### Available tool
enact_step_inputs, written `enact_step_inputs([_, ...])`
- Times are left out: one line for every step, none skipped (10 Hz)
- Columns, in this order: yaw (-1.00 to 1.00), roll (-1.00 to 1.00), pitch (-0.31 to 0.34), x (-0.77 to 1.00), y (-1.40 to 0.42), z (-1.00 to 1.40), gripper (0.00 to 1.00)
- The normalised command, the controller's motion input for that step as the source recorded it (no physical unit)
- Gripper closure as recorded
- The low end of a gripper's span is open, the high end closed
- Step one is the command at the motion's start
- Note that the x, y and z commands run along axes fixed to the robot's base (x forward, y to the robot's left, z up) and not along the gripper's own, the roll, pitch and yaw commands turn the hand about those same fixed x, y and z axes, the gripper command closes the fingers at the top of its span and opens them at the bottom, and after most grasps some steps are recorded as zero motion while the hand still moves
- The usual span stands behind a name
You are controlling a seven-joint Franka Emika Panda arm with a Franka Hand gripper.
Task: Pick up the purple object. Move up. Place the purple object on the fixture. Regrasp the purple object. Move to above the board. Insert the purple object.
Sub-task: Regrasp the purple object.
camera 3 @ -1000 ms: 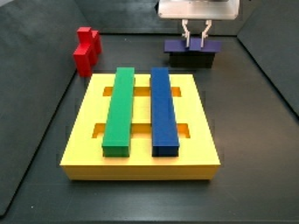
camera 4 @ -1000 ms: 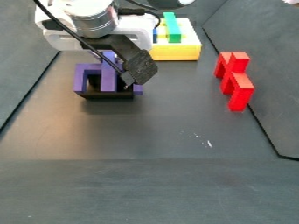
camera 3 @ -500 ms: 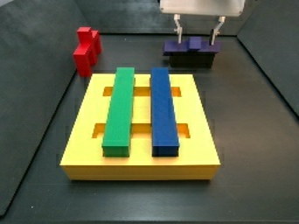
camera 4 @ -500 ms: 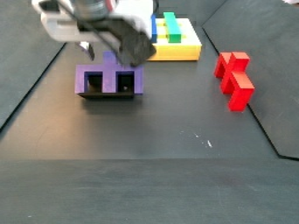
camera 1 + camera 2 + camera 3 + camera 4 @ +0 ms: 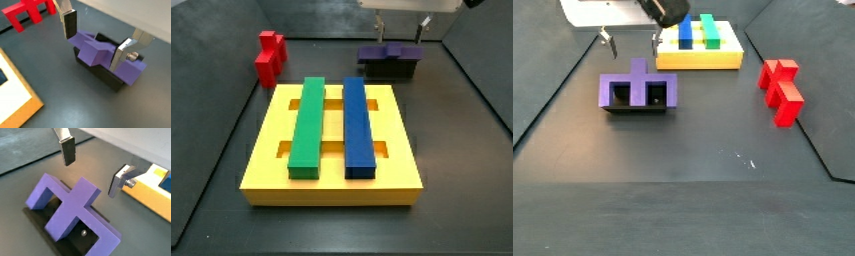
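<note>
The purple object (image 5: 389, 53) lies flat across the top of the dark fixture (image 5: 393, 69) at the back of the floor, and it also shows in a side view (image 5: 636, 89). The gripper (image 5: 402, 21) hangs open and empty just above it, in a side view (image 5: 629, 38) too. In both wrist views the silver fingers (image 5: 68, 22) (image 5: 67, 151) stand wide apart over the purple object (image 5: 99, 52) (image 5: 67, 212), touching nothing. The fixture (image 5: 636, 109) shows as a dark edge beneath the piece.
A yellow board (image 5: 265, 152) holds a green bar (image 5: 309, 125) and a blue bar (image 5: 358, 125); it also shows in a side view (image 5: 714, 60). A red object (image 5: 269, 58) (image 5: 780, 90) stands beside it. The board's corner (image 5: 17, 100) lies near the fixture.
The gripper has let go of the purple object and risen straight up from it. The purple object stays on the fixture.
</note>
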Motion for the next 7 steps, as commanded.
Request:
enact_step_inputs([0.12,1.00,0.000,0.01,0.20,0.00,0.00])
enact_step_inputs([0.11,1.00,0.000,0.03,0.14,0.00,0.00])
enact_step_inputs([0.08,1.00,0.000,0.09,0.05,0.01,0.00])
enact_step_inputs([0.07,1.00,0.043,0.04,0.00,0.02,0.00])
enact_step_inputs([0.07,1.00,0.009,0.00,-0.11,0.02,0.00])
enact_step_inputs([0.08,1.00,0.000,0.00,-0.15,0.02,0.00])
enact_step_inputs([0.08,1.00,0.000,0.00,-0.15,0.00,0.00])
